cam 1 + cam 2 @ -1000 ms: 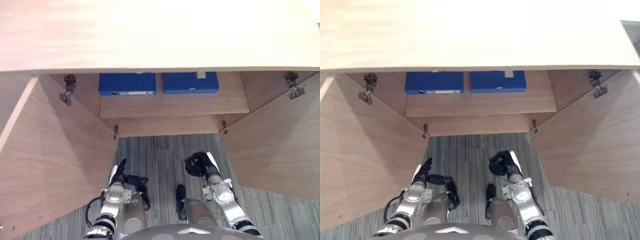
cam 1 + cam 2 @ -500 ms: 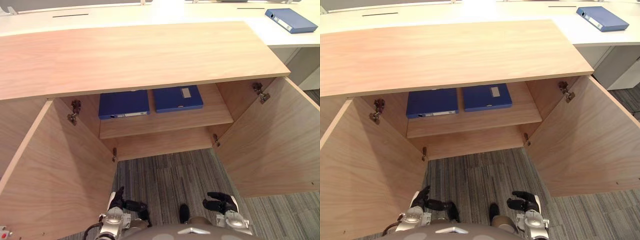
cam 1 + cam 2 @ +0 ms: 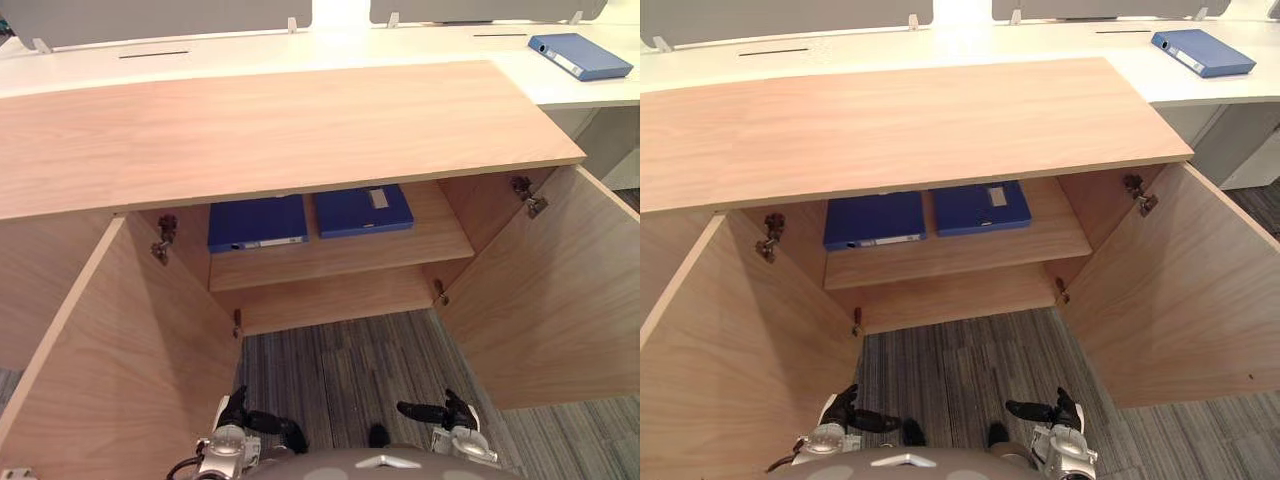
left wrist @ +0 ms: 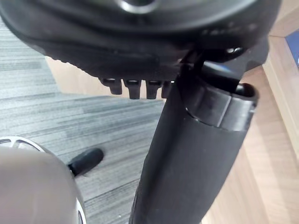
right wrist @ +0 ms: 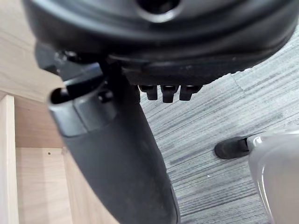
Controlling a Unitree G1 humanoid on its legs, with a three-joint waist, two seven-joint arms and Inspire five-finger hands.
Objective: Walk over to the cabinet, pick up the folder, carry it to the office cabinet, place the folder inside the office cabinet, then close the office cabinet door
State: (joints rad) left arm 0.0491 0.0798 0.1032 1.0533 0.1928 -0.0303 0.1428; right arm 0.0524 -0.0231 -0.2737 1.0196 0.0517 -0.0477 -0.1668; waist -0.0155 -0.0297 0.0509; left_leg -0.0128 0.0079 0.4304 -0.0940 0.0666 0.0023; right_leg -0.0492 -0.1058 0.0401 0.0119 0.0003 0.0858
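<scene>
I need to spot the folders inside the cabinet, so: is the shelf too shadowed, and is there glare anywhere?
Left eye view: the cabinet top shades the shelf, yet both blue folders are plain to see. Right eye view: the white desk behind glares brightest at its middle.

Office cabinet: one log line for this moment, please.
office cabinet: both doors open | shelf: two blue folders | third blue folder: on white desk | left hand: open, empty, low | right hand: open, empty, low

Doors (image 3: 540, 300) stand wide — shelf (image 3: 340, 258) front free, folders (image 3: 258, 221) behind.
</scene>
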